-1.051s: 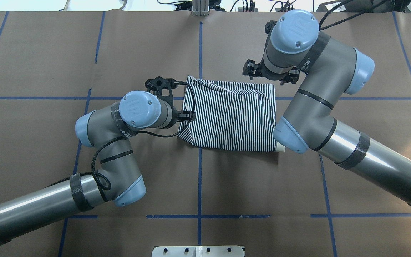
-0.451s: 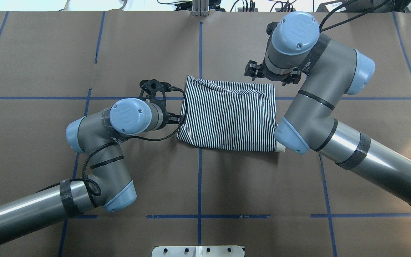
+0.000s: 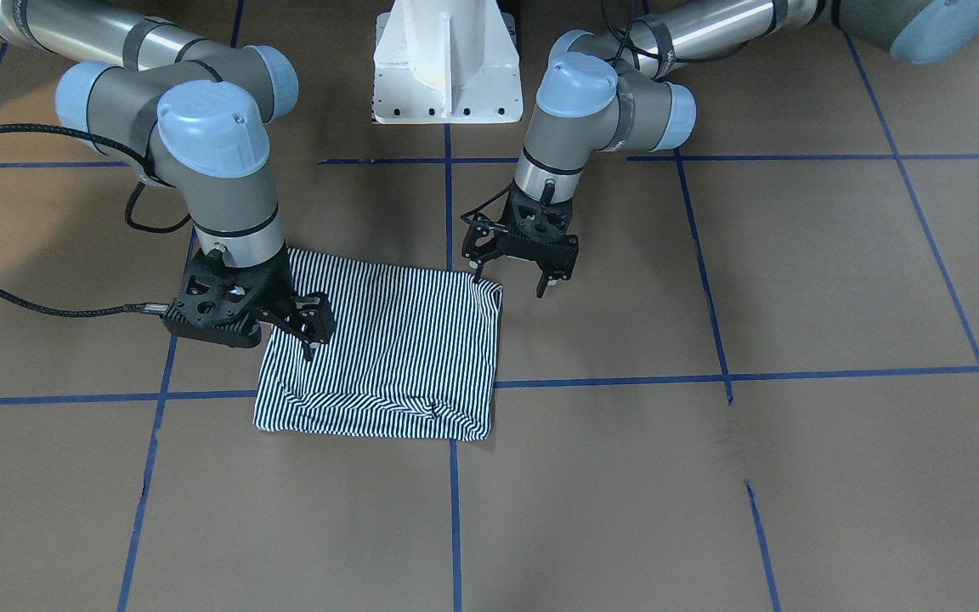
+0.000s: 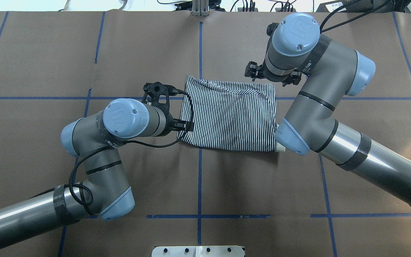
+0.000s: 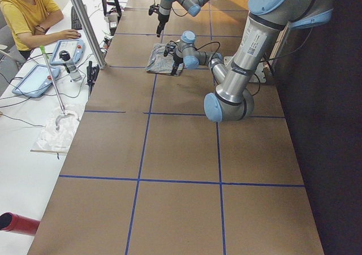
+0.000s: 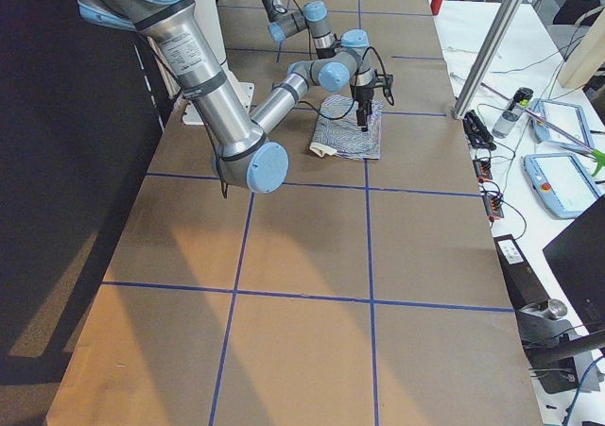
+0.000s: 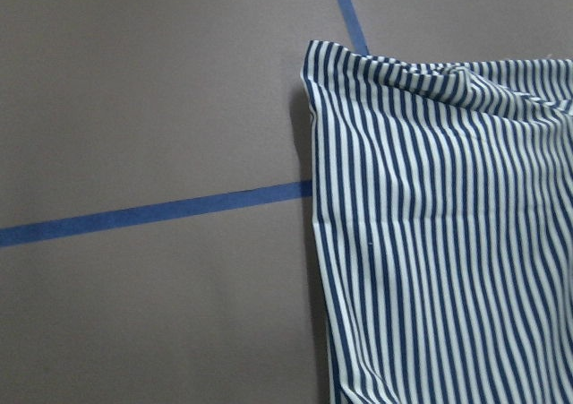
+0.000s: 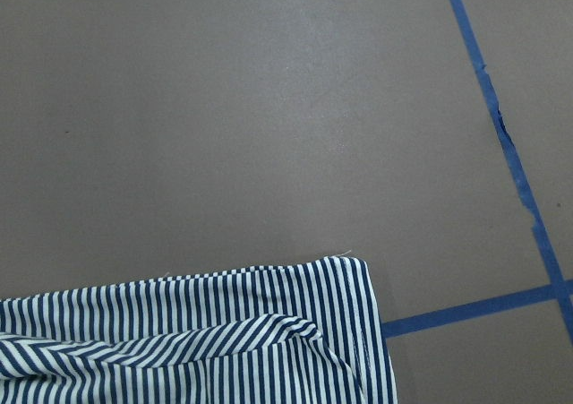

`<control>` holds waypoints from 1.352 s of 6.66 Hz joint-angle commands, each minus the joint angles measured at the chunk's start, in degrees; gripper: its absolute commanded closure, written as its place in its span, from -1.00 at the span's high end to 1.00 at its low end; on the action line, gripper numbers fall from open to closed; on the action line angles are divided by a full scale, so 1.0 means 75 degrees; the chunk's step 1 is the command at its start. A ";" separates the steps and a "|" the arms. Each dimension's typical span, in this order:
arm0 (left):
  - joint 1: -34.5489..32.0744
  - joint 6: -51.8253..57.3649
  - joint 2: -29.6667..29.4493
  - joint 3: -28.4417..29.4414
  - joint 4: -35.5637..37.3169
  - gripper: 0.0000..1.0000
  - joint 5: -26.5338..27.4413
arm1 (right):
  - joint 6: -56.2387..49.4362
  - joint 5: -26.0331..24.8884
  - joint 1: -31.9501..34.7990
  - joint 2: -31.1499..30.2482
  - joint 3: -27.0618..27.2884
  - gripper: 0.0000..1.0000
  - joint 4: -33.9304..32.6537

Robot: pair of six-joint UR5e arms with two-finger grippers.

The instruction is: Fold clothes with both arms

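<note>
Front, shirt: the shirt (image 3: pixel 387 357) lies folded to a rectangle on the table (image 3: pixel 710 476), below the pedestal (image 3: pixel 447 68).
Front, left gripper: the left gripper (image 3: pixel 510 279) hangs just beside the shirt's corner nearest the pedestal, jaws spread wide and empty.
Front, right gripper: the right gripper (image 3: pixel 290 327) hangs over the opposite side edge, jaws apart and holding nothing. I cannot tell whether a tip touches cloth.
Front, risk: a pinch that takes only the top layer would likely pull the fold open.
Front, in the way: the right cable (image 3: pixel 31 308) trails beside that wrist and could snag.
Overhead, risk: the left cable (image 4: pixel 192 107) loops over the shirt's (image 4: pixel 230 114) edge and might drag it if the wrist drops.
Overhead, in the way: the right arm's elbow (image 4: pixel 291 137) overhangs the corner where the collar (image 4: pixel 280 148) peeks out, so it may brush the cloth.
Left side, around: a person (image 5: pixel 25 12) sits at a bench with a tablet (image 5: pixel 34 80), well apart. The jaws are too small to judge.
Right side, around: a pendant (image 6: pixel 558 176) lies off the table, and the shirt (image 6: pixel 352 128) sits under the near wrist.
Left wrist, risk: the corner is rippled near the tape (image 7: pixel 134 214), so a grasp there may bunch the cloth.
Right wrist, risk: a ridge (image 8: pixel 269 328) runs by the corner, so the fold may end uneven.
</note>
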 commanded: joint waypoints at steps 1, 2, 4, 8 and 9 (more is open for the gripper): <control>0.0189 -0.0210 -0.0070 0.0326 0.0017 1.00 0.0173 | 0.0009 -0.0012 -0.0002 -0.0047 0.0014 1.00 0.0000; 0.0177 -0.0362 -0.0048 0.0433 0.0017 1.00 0.0185 | 0.0009 -0.0012 -0.0002 -0.0059 0.0014 1.00 0.0000; 0.0166 -0.0375 -0.0059 0.0644 0.0296 1.00 0.0372 | -0.0003 -0.0035 -0.0002 -0.0082 0.0014 1.00 0.0000; -0.0091 -0.0165 -0.0059 0.0611 0.0333 1.00 0.0538 | -0.0003 -0.0035 -0.0014 -0.0129 0.0014 1.00 0.0024; -0.0255 -0.0083 -0.0059 0.0331 0.0345 1.00 0.0444 | -0.0003 -0.0035 -0.0037 -0.0129 0.0026 1.00 0.0035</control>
